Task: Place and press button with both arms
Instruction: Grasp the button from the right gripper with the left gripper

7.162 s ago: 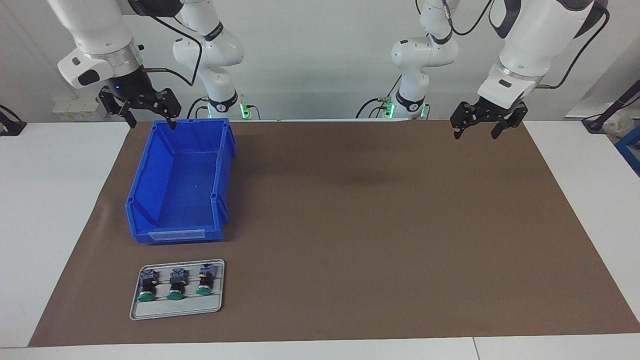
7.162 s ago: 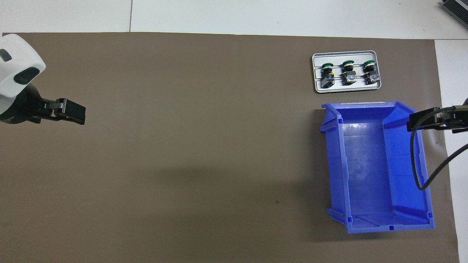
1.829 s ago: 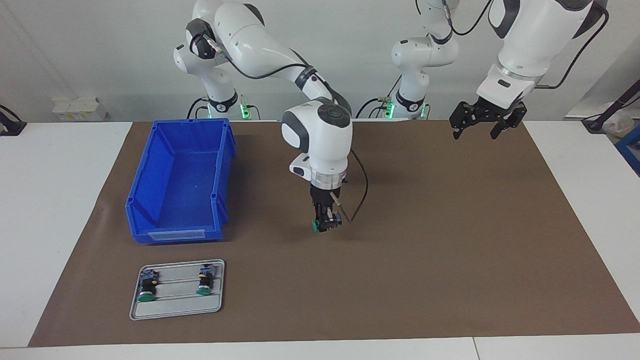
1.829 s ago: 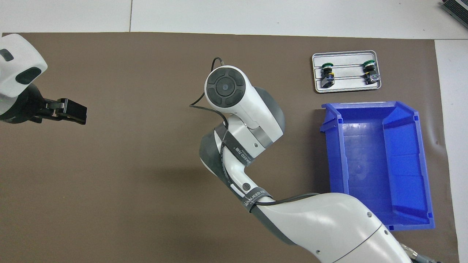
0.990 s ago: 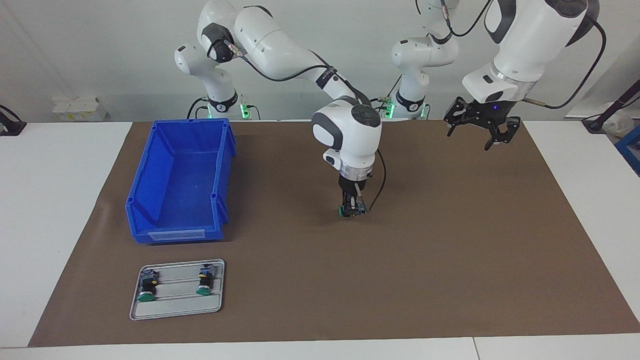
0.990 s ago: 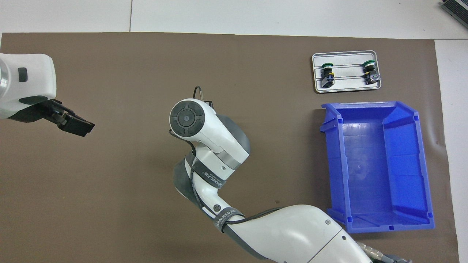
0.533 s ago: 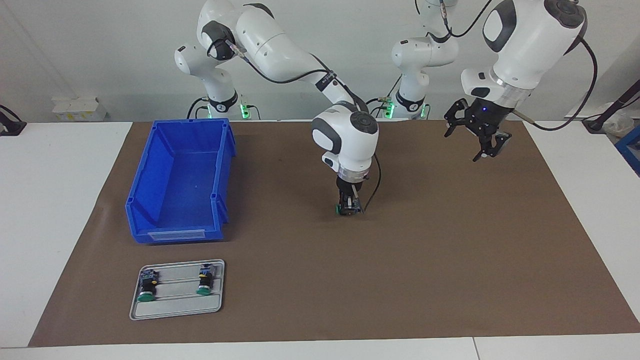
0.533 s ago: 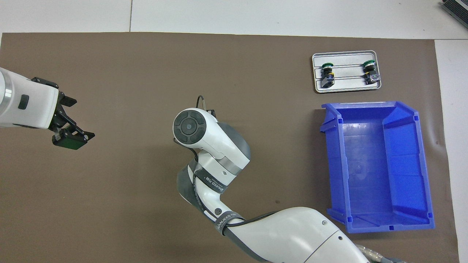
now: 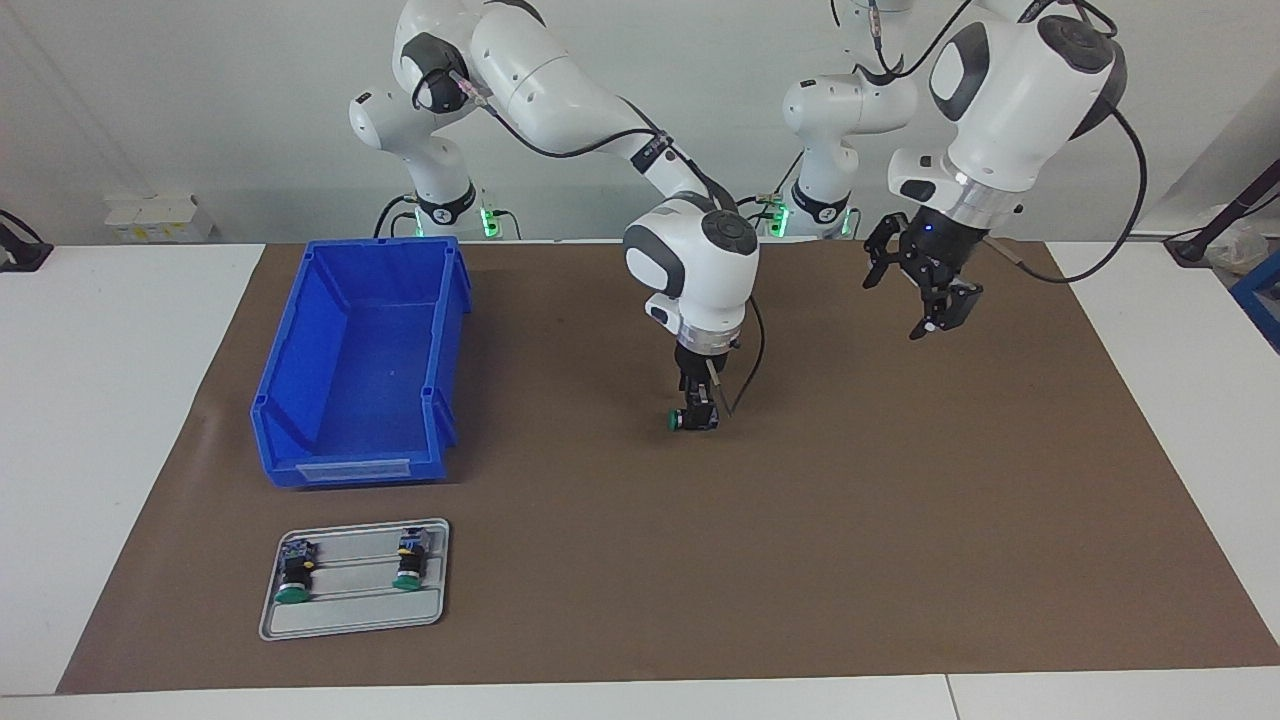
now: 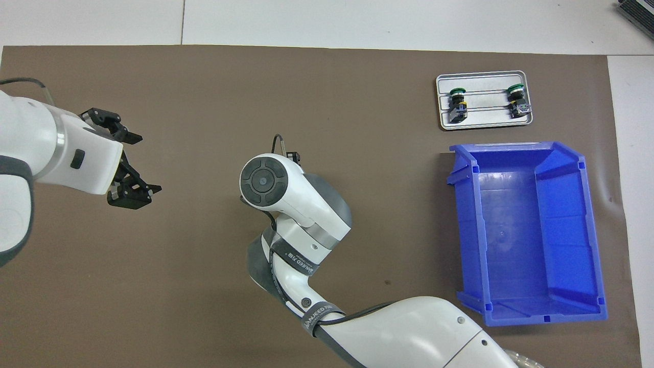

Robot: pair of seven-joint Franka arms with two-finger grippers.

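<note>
1. The brown mat [image 9: 900, 520] covers most of the white table.
2. The blue bin [image 9: 360, 360] sits toward the right arm's end, open and with nothing in it.
3. The grey tray [image 9: 355, 620] lies farther from the robots than the bin, with two green-capped buttons on it.
4. The right gripper [image 9: 698, 415] points straight down at mid-mat, right over the button [image 9: 682, 420]. The button lies on its side on the mat; whether the fingers grip it or have let go I cannot tell.
5. The left gripper [image 9: 920, 290] hangs in the air over the mat near the left arm's end, fingers spread wide, holding nothing.
</note>
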